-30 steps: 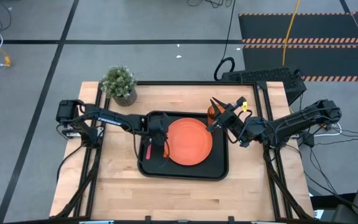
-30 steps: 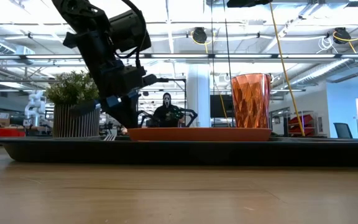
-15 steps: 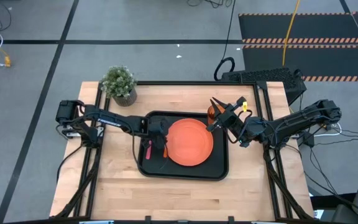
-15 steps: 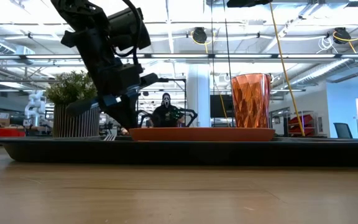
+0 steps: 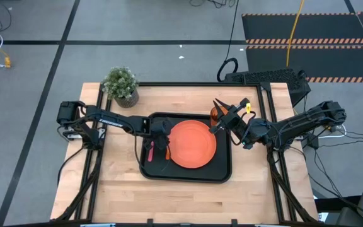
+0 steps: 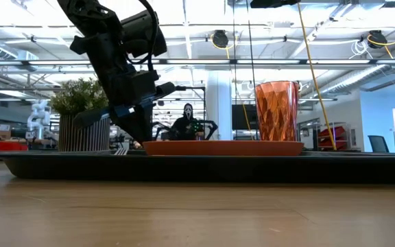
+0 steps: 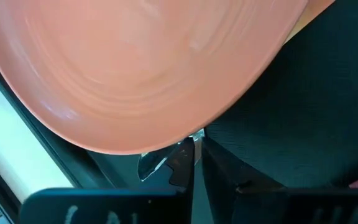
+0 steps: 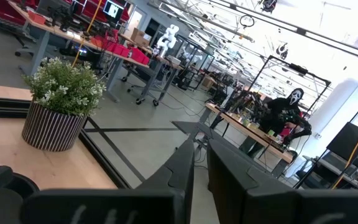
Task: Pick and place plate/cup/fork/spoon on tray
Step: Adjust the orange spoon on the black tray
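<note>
My left hand (image 5: 161, 140) is down in the tray (image 5: 222, 173), fingers nearly together around the spoon (image 7: 160, 163) and letting it go just beside the plate (image 5: 191, 144). The fork (image 5: 149, 153) lies close on the outer side, with little room to the rim. My right hand (image 5: 219, 104) waits narrow and empty above the cup (image 6: 276, 110).

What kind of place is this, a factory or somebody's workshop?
Most likely a robotics lab or open workshop hall. Beyond the wooden table with its black tray are rows of workbenches cluttered with equipment, exposed ceiling pipes and lights, and hazard-striped floor mats.
</note>
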Controlling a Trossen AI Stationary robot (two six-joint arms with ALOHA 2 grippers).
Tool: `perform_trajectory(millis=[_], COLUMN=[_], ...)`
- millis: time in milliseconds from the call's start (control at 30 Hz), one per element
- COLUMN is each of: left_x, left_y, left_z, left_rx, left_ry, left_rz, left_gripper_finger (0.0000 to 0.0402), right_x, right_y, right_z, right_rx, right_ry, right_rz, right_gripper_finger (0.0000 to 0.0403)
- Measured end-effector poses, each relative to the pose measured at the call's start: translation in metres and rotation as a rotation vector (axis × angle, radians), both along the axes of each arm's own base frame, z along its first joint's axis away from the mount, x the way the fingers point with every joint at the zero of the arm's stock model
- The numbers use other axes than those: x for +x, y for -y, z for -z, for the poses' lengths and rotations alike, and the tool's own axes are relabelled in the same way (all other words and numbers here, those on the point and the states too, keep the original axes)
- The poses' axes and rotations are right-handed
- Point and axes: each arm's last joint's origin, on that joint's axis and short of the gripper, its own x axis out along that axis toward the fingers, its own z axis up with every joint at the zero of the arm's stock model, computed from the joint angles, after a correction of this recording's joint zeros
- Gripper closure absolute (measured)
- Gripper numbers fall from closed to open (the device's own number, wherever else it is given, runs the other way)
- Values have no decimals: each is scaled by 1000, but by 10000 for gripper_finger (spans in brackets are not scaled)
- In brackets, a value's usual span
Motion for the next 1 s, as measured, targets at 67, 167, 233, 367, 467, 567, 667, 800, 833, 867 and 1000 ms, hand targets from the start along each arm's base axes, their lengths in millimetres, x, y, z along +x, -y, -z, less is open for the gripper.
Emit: perform_trajectory(millis=[67,167,233,367,467,567,667,800,833,867,1000], left_x=[0,0,0,0,0,1,1,1,2,3,8], left_y=[0,0,0,0,1,2,3,2,2,2,2], left_z=[0,0,0,0,0,0,0,0,2,4,20], left_rx=[-1,-1,-1,-5,-48,-78,-75,-67,-64,-64,-61], left_ry=[0,0,0,1,3,9,8,5,4,3,-25], left_rz=[0,0,0,-1,21,38,47,60,64,65,73], left_gripper_finger=[354,327,309,283,276,275,274,275,275,275,275], right_x=[0,0,0,0,0,0,0,0,0,0,0], right_y=[0,0,0,0,0,0,0,0,0,0,0], right_z=[0,0,0,0,0,0,0,0,0,0,0], right_rx=[0,0,0,0,0,0,0,0,0,0,0], right_ry=[0,0,0,0,0,0,0,0,0,1,1], right_rz=[0,0,0,0,0,0,0,0,0,0,0], right_gripper_finger=[367,367,367,367,367,367,367,367,367,367,367])
